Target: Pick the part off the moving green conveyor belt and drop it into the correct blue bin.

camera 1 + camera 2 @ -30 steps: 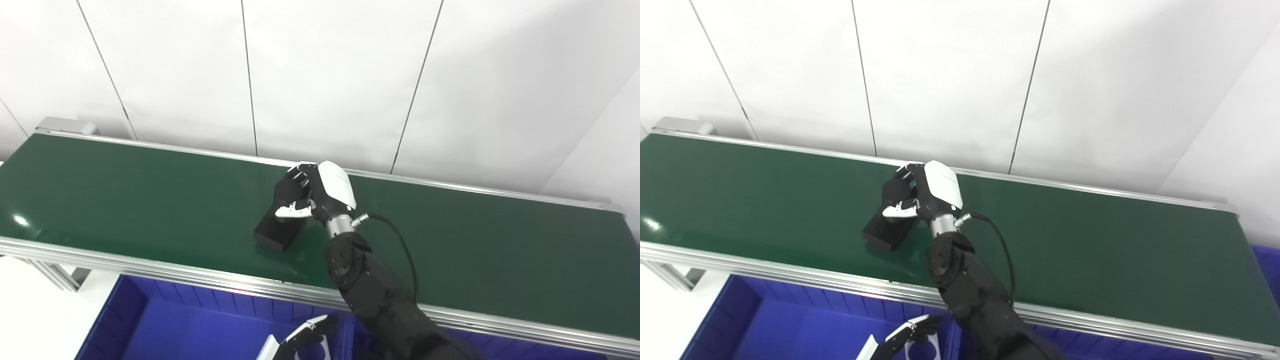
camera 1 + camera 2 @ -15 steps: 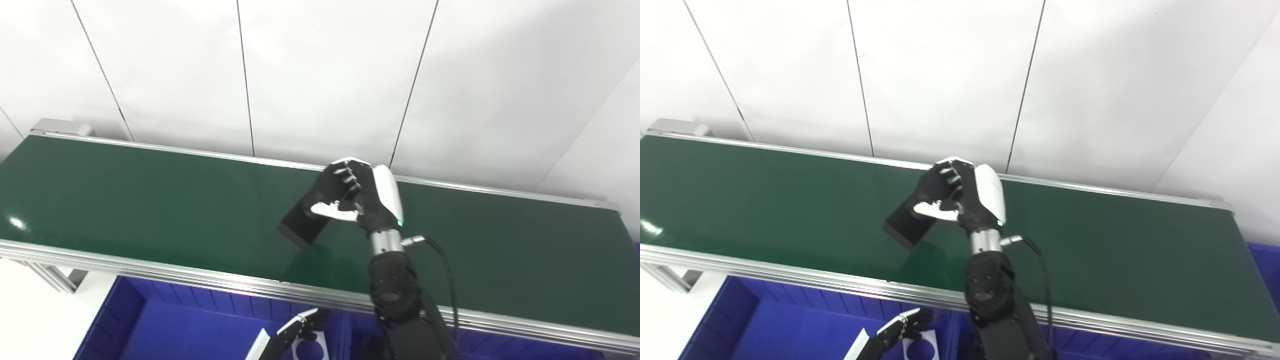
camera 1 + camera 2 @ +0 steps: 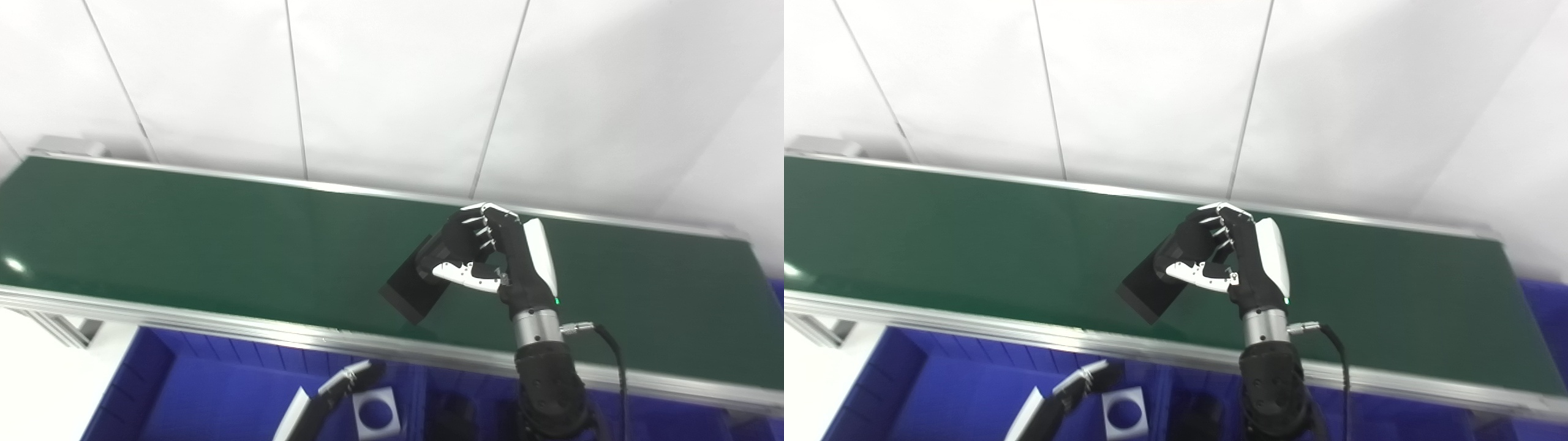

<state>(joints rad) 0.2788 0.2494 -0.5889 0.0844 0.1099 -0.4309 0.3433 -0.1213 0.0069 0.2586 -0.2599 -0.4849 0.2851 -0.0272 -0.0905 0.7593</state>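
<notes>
- Right hand [image 3: 490,260] carried the black part [image 3: 413,285] rightward and up off the conveyor belt [image 3: 184,239] since 1.0 s ago.
- Fingers and thumb were clamped on the part's upper end; part tilted, held above the belt.
- Left hand [image 3: 352,381] sat low over the blue bin [image 3: 141,392], beside a white piece [image 3: 375,413]; couldn't tell whether its fingers were spread or closed.

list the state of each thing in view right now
right hand: shut on the black block
black block: held, tilted, lifted above the belt
left hand: low over the blue bin, holding nothing, open or shut unclear
green belt: nothing lying on it
blue bin: holds a white square piece with a round hole
</notes>
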